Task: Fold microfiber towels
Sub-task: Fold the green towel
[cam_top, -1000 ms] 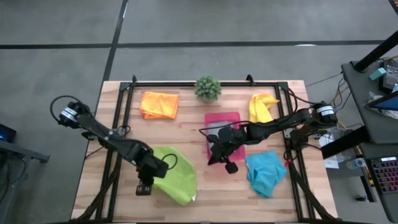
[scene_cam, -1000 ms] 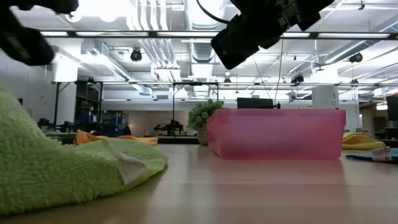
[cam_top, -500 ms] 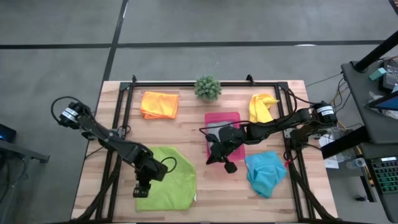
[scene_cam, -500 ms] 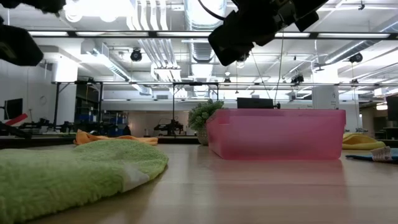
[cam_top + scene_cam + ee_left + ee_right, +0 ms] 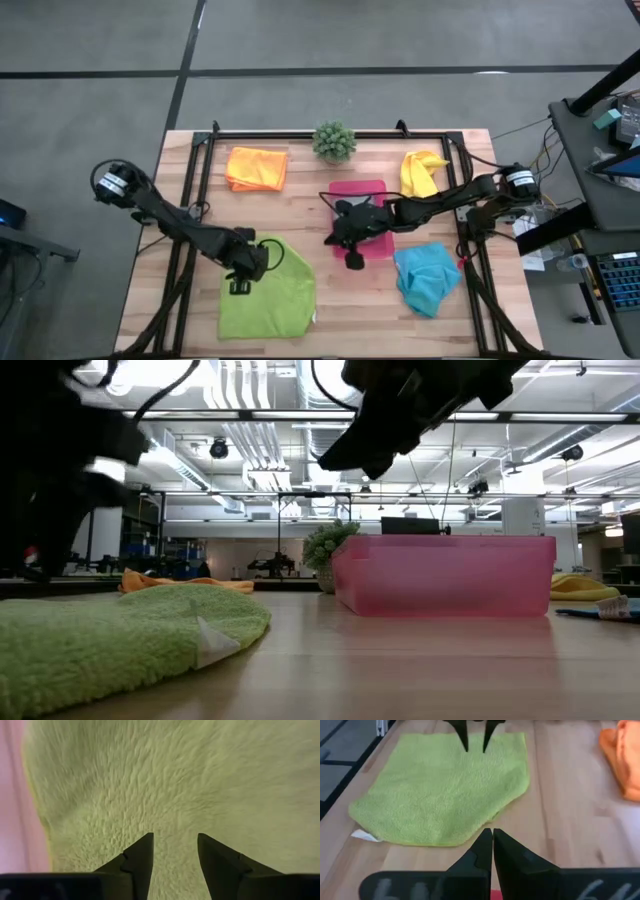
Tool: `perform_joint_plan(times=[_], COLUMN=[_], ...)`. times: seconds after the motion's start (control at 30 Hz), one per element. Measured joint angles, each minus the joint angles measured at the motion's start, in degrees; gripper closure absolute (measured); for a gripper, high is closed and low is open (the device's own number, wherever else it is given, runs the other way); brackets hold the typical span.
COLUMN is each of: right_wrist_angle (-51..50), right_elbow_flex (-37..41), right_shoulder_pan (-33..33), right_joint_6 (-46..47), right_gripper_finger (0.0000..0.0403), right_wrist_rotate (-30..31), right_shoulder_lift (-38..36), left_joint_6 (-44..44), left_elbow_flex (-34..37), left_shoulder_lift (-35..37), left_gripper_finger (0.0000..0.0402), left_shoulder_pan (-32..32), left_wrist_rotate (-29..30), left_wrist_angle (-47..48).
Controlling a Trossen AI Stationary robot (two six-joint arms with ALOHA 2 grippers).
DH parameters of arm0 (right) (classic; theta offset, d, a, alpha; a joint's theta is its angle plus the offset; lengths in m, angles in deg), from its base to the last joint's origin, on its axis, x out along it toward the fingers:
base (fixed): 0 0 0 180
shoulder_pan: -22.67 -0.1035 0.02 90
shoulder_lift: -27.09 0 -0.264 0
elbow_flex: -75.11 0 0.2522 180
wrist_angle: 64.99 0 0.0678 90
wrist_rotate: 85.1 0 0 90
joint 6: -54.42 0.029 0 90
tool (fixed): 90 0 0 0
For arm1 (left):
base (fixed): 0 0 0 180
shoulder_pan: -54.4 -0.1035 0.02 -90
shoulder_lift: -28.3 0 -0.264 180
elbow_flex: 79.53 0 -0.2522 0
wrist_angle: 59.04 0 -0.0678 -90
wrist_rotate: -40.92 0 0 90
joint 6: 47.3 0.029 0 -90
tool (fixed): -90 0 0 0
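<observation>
High view shows you the wooden desk [image 5: 300, 215] filling the middle of the frame, with the lime green towel [image 5: 268, 300] spread nearly flat at lower left, the biggest cloth on it. Your left gripper [image 5: 241, 284] hangs over that towel's upper left edge; in the left wrist view its fingers [image 5: 142, 855] stand parted with nothing between them, only green pile beneath. So the step in hand looks like laying this towel out, with the first fold not yet made. For the next move you would need a corner or edge pinched and carried across to the opposite side.

Next in size, the turquoise towel [image 5: 425, 277] lies rumpled at lower right, and the pink tray [image 5: 378, 190] sits mid-frame. Your right gripper [image 5: 352, 258] hovers at the tray's lower edge, fingers [image 5: 482, 851] clenched together and empty.

Smaller still, the orange towel [image 5: 256, 167] lies at upper left, the yellow towel [image 5: 422, 173] at upper right, and the potted plant [image 5: 334, 141] at top centre.
</observation>
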Motion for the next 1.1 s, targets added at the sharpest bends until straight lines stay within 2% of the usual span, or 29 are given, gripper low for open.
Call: perform_joint_plan(times=[0.1, 0.23, 0.77, 0.9, 1.1], right_wrist_angle=[1.4, 0.7, -11.9, -15.9, -20.8], right_elbow_flex=[-1.5, -6.3, -33.6, -39.0, -44.7], right_shoulder_pan=[0.0, 0.0, 2.9, 3.4, 3.8], right_joint_6=[0.8, 0.9, 1.1, 0.1, 0.4], right_gripper_finger=[0.0394, 0.0394, 0.0390, 0.0366, 0.0308], right_wrist_rotate=[0.0, 0.0, 0.0, 0.0, 0.0], right_shoulder_lift=[2.8, 8.7, 30.4, 34.2, 38.0], left_joint_6=[-2.8, -7.0, -11.2, -11.8, -11.8], left_elbow_flex=[3.9, 6.9, 11.7, 11.9, 11.9], left_shoulder_lift=[0.0, 0.0, 0.2, 0.2, 0.2], left_gripper_finger=[0.0275, 0.0286, 0.0289, 0.0289, 0.0288], left_shoulder_pan=[0.0, 0.0, 0.0, 0.0, 0.1], left_wrist_rotate=[0.4, 0.5, 1.5, 1.7, 3.0], left_wrist_angle=[-4.8, -5.3, -4.1, -4.1, -4.1])
